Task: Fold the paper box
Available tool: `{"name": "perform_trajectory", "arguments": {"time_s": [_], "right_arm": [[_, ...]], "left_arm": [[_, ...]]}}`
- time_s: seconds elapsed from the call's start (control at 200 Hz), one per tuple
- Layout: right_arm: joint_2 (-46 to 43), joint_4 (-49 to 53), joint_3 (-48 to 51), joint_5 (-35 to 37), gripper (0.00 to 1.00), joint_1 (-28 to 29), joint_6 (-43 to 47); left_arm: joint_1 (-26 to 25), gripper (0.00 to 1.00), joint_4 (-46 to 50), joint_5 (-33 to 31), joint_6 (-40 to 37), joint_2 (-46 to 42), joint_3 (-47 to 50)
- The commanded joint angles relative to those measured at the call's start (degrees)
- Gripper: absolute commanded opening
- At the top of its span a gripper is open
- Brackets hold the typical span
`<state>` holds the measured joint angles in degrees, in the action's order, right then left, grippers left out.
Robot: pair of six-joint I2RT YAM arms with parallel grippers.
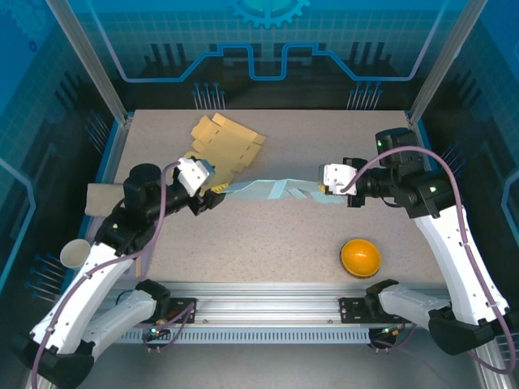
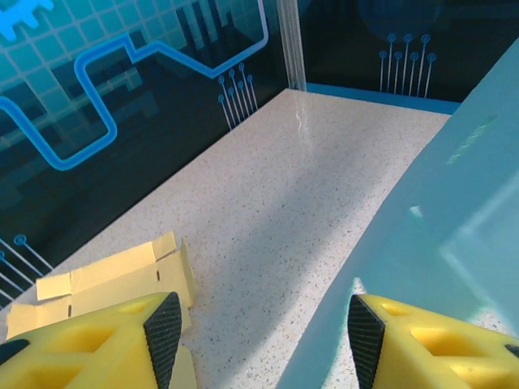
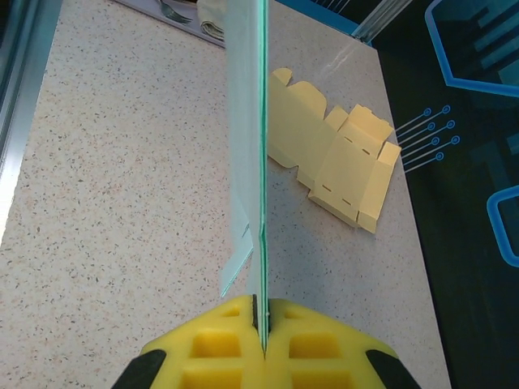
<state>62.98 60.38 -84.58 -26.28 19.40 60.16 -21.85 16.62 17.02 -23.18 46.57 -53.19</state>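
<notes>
Folding will go well only if the sheet is held at both ends and brought low to the counter (image 1: pixel 268 251), where a crease can be pressed. The blue paper box (image 1: pixel 268 191) is not yet folded. It is a flat sheet that hangs well above the middle of the counter, stretched from the 9 o'clock side to the 3 o'clock side, and it sags a little between the two arms. A second flat box of yellow card (image 1: pixel 227 142) lies at 11 o'clock, near the left end of the blue sheet. I judge that the fold should be made toward 6 o'clock, away from it, so that the two do not catch.

The right fingers (image 3: pixel 272 328) are fully closed and pinch the 3 o'clock edge of the blue sheet, which stands on edge in the right wrist view. The left fingers (image 1: pixel 213 191) stand about half apart and grip nothing. In the left wrist view the edge of the sheet lies between them, nearer to one finger. I think they should close squarely on this edge before any pull, because a thin sheet held at one end may twist or slip. The orange bowl (image 1: pixel 360 257) at 5 o'clock is well apart.
</notes>
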Motion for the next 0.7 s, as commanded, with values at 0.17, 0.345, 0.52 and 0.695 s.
{"name": "perform_trajectory", "arguments": {"time_s": [0.17,0.345,0.52,0.695], "right_arm": [[1.38,1.41,-2.21,-5.36,0.00,-0.42,0.53],[1.57,1.44,-2.53,-5.84,0.00,-0.47,-0.17],[2.22,1.44,-2.86,-6.89,0.00,-0.33,-1.03],[2.71,2.04,-3.14,-8.14,0.00,0.01,-1.15]], "left_arm": [[0.29,0.60,3.39,12.66,-0.04,0.29,-1.71],[0.01,0.60,0.90,15.01,2.46,1.62,-1.24],[-2.55,0.60,-1.18,15.68,3.99,2.49,-0.53],[-5.63,0.62,-2.53,13.58,4.11,3.32,0.77]]}}
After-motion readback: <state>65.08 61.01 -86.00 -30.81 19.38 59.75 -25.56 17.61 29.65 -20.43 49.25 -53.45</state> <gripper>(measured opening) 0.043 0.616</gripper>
